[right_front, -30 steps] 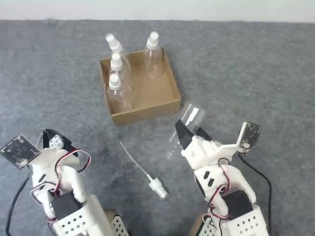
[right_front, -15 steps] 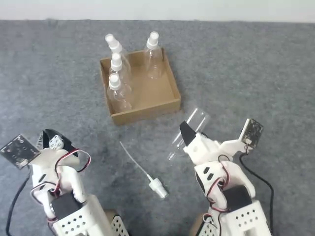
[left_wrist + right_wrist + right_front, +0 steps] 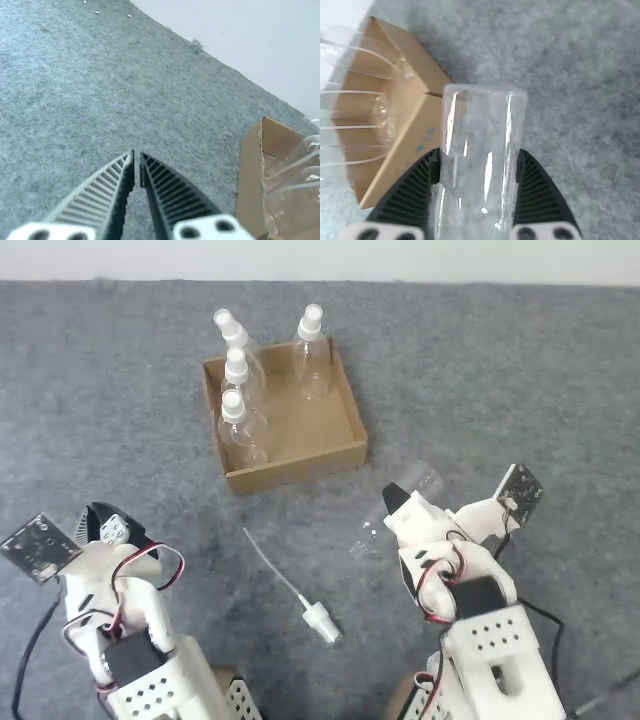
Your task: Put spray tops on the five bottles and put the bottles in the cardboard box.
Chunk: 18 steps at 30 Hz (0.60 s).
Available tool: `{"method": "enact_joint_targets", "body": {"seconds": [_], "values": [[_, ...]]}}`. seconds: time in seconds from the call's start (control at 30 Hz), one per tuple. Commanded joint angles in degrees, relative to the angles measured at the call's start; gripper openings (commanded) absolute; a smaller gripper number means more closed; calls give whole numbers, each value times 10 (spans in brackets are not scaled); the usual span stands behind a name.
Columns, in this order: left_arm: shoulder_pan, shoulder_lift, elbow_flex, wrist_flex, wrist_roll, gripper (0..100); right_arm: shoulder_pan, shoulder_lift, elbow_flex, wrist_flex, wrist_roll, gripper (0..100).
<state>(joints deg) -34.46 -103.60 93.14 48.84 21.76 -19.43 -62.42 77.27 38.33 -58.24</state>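
**High view.** The cardboard box point(image 3: 318, 436) sits at upper centre on grey carpet point(image 3: 520, 380). Four capped bottles stand inside it: three in a row along its left wall point(image 3: 237, 375) and one at its far right corner point(image 3: 311, 345).

The open bottle point(image 3: 425, 478), which has no top, is right of centre, near the box's lower right corner but apart from it. It is tilted and clamped between the fingers of the right gripper point(image 3: 395, 502).

The loose spray top point(image 3: 320, 621) lies on the carpet at lower centre between the two arms. Its thin tube points toward the box.

**Wrist views.** The left gripper point(image 3: 136, 170) has its fingers drawn together to a narrow slit with nothing between them. It hangs over bare carpet, with the box's corner beside it.
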Motion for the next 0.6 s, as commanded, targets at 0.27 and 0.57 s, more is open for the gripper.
{"method": "enact_joint_targets", "body": {"seconds": [0.27,0.57], "values": [[0,-10,-19,-17,3,15,56,151,-76,-71,-4,6],[0,-10,-19,-17,3,15,58,259,-126,-71,-4,7]]}}
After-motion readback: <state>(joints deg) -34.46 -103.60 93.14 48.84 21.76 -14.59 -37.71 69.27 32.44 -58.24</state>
